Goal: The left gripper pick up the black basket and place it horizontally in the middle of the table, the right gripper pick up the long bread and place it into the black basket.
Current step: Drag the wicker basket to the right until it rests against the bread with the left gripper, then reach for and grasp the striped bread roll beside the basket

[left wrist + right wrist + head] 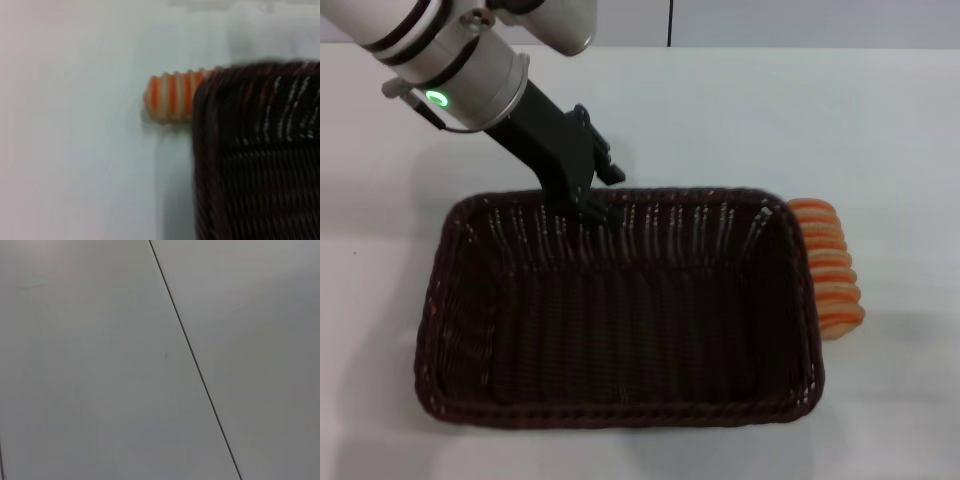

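Left gripper (588, 205) at basket (620, 400) far rim, jaws pinching it; bread (827, 265) outside, unpicked.

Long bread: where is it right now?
In the head view the long bread lies on the table, outside the black basket, tight against its right-hand end wall.

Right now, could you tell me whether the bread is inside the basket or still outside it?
Outside. The bread lies on the table against the basket wall; the basket is empty.
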You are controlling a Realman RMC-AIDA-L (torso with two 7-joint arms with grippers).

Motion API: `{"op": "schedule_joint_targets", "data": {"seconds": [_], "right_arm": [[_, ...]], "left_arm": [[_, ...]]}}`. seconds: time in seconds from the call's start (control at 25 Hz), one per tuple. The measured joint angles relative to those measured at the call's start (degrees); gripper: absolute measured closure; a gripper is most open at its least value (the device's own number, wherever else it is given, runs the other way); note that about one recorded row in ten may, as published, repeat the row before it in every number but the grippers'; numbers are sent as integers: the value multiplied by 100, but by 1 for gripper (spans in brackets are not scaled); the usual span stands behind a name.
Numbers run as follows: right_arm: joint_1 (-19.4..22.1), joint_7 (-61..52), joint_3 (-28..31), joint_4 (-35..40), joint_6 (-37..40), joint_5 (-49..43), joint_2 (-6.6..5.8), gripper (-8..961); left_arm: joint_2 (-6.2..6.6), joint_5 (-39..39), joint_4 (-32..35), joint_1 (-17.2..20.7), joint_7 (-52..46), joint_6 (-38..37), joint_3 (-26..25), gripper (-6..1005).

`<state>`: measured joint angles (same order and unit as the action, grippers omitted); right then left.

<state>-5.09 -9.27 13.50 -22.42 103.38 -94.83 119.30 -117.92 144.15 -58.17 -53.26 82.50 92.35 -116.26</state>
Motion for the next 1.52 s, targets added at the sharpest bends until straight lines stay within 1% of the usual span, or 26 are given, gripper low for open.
{"op": "schedule_joint_targets", "data": {"seconds": [0.08, 0.24, 0.36, 0.44, 0.52, 0.56, 0.6, 0.64, 0.68, 0.72, 0.76, 0.84, 0.88, 0.92, 0.96, 1.0, 1.04, 1.08, 1.16, 1.2, 1.24, 1.32, 1.4, 1.44, 1.48, 1.52], "right_arm": [[0, -1, -4, 0, -9, 0, -1, 161], [0, -3, -6, 0, -50, 2, -4, 161], [0, 0, -6, 1, -37, 3, -3, 162], [1, 26, 4, 5, 62, 20, 6, 162], [0, 29, 13, 12, 124, 24, 13, 162], [-12, 31, 13, 24, 169, 20, 16, 162], [-35, 33, 10, 37, 200, 12, 16, 161], [-108, 35, -4, 56, 217, -11, 3, 161], [-108, 35, -4, 56, 217, -11, 3, 161], [-140, 36, -13, 69, 221, -17, -1, 161], [-194, 37, -34, 109, 226, -20, -3, 161], [-291, 39, -79, 202, 237, -20, -3, 162], [-360, 39, -113, 249, 249, -21, 2, 162], [-399, 40, -136, 274, 258, -20, 2, 162], [-464, 43, -175, 316, 270, -20, 3, 162], [-521, 46, -198, 361, 292, -22, 5, 162], [-605, 50, -210, 440, 352, -36, 15, 162], [-605, 50, -210, 440, 352, -36, 15, 162], [-681, 53, -210, 489, 465, -113, 21, 161], [-715, 75, -213, 497, 531, -189, 17, 161], [-730, 107, -212, 507, 589, -258, 10, 161], [-760, 231, -213, 489, 690, -396, 1, 161], [-781, 395, -190, 296, 696, -481, -45, 161], [-802, 526, -125, -137, 445, -482, -197, 161], [-802, 526, -125, -137, 445, -482, -197, 162], [-814, 607, -91, -478, 208, -477, -349, 162]], "left_arm": [[-1, -7, -43, -2, 0, -38, 5, 726], [-46, -26, -910, 232, -108, -348, 172, 592], [-74, -126, -1914, 677, -382, -1174, 503, 442], [-45, -165, -2843, 1381, -438, -2367, 1235, 326], [-45, -165, -2843, 1381, -438, -2367, 1235, 311], [-24, 49, -3610, 2262, -347, -4105, 2230, 303], [-30, 153, -3769, 2540, -325, -4823, 2518, 296], [-45, 426, -3940, 3282, -287, -6762, 3282, 295], [-43, 455, -3912, 3430, -287, -7093, 3449, 294], [-33, 568, -3754, 3800, -293, -8284, 3896, 292], [-23, 640, -3499, 4007, -316, -9093, 4199, 291], [-17, 761, -2889, 4295, -444, -10705, 4680, 290], [-22, 820, -2403, 4364, -702, -11751, 4841, 289], [-22, 820, -2403, 4364, -702, -11751, 4841, 289], [-24, 865, -1597, 4431, -1334, -13432, 4982, 288], [-24, 865, -1597, 4431, -1334, -13432, 4982, 288], [-25, 875, -1135, 4490, -1964, -14428, 4983, 287], [-16, 869, -490, 4663, -3410, -15792, 4819, 287], [-5, 920, 212, 4819, -5285, -16578, 4367, 286], [-5, 983, 522, 4821, -6030, -16755, 4170, 285], [-3, 1066, 1065, 4770, -7038, -16890, 3850, 285], [-3, 1168, 2072, 4530, -8366, -16989, 3406, 284], [-3, 1193, 3032, 4266, -9217, -17098, 3124, 283], [-8, 1197, 3683, 4086, -9626, -17184, 2996, 282], [-8, 1197, 3683, 4086, -9626, -17184, 2996, 282], [-13, 1195, 3858, 4042, -9665, -17196, 2970, 282]]}}
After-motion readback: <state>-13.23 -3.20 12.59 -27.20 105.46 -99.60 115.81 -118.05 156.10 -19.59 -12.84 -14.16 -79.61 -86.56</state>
